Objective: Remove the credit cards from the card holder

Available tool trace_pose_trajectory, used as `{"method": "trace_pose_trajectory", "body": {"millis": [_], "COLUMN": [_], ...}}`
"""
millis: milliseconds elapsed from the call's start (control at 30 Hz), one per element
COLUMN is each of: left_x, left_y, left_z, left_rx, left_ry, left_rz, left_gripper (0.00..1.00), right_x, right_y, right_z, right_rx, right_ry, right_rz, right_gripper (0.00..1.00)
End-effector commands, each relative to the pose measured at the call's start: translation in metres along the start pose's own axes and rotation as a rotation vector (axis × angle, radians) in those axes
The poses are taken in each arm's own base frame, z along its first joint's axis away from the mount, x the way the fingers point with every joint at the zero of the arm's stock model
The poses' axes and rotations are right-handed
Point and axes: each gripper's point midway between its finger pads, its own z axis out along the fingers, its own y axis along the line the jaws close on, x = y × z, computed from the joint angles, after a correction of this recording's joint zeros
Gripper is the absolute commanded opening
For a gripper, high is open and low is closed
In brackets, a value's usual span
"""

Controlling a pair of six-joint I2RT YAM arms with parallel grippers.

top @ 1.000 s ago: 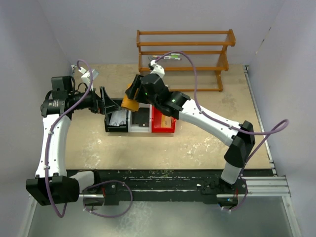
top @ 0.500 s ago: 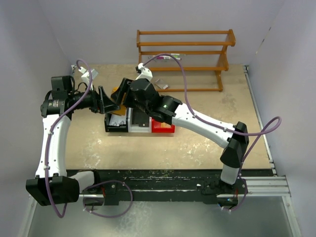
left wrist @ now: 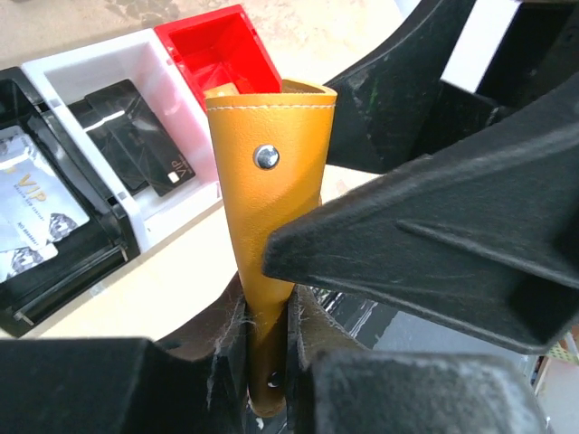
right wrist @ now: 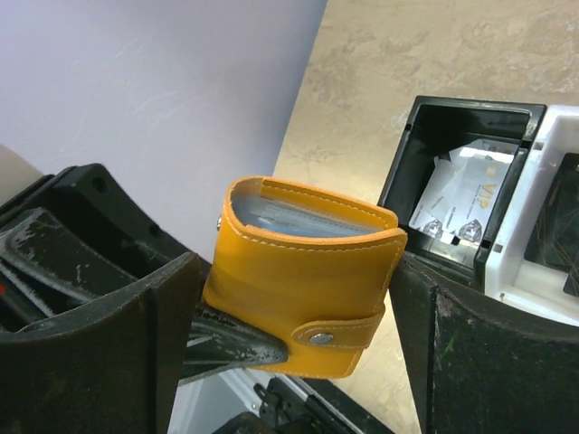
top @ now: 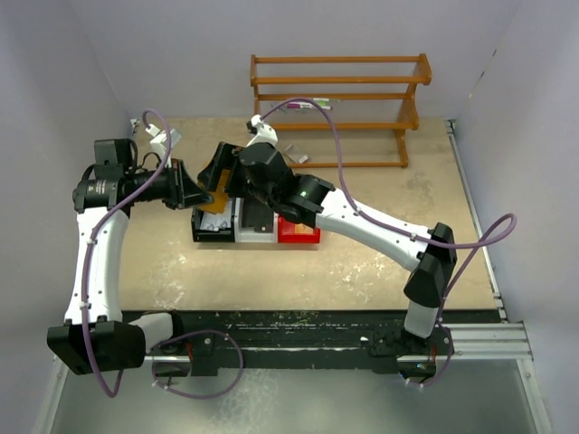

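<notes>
Fingers (left wrist: 226, 325) of the left gripper (left wrist: 269, 348) are pinched tight on one end of the card holder (left wrist: 271, 190). We see it held in the air, near the far side of the black bin (left wrist: 63, 289). It is folded, with a metal snap (left wrist: 265, 156) on its tan-orange face. Pale grey-blue layers show at its open edge, and we cannot tell whether they are cards or lining. The right gripper (right wrist: 294, 271) has its jaws wide apart, one on each side of the card holder; we cannot tell whether they touch it. On the table (top: 362, 262) three bins sit touching in a row. The black bin holds pale cards (left wrist: 32, 203), the white bin (left wrist: 181, 212) holds dark cards (left wrist: 136, 136), and the red bin (left wrist: 194, 41) comes last. At the back right we see a wooden rack (top: 339, 95).
</notes>
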Motion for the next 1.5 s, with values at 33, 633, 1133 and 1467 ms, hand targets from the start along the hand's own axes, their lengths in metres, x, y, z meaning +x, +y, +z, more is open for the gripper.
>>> {"method": "trace_pose_trajectory", "body": {"millis": [33, 633, 1133, 1467], "left_x": [-0.015, -0.029, -0.028, -0.025], "left_y": [0.002, 0.006, -0.003, -0.012], "left_z": [-0.012, -0.026, -0.028, -0.031], "left_rx": [-0.079, -0.200, -0.176, -0.153], "left_ry": [-0.017, -0.079, -0.085, -0.081], "left_rz": [0.087, 0.192, 0.205, 0.223], "left_gripper": [0.00, 0.00, 0.00, 0.00], "right_x": [-0.040, -0.009, 0.008, 0.011], "right_y": [0.020, 0.033, 0.020, 0.001], "right_z": [-0.041, -0.050, -0.014, 0.007], "right_rx": [-0.100, -0.221, -0.124, -0.025], "right_ry": [-0.041, 0.107, 0.131, 0.105], "right_rz": [-0.016, -0.028, -0.029, -0.049], "right_gripper": [0.88, 0.68, 0.57, 0.44]}}
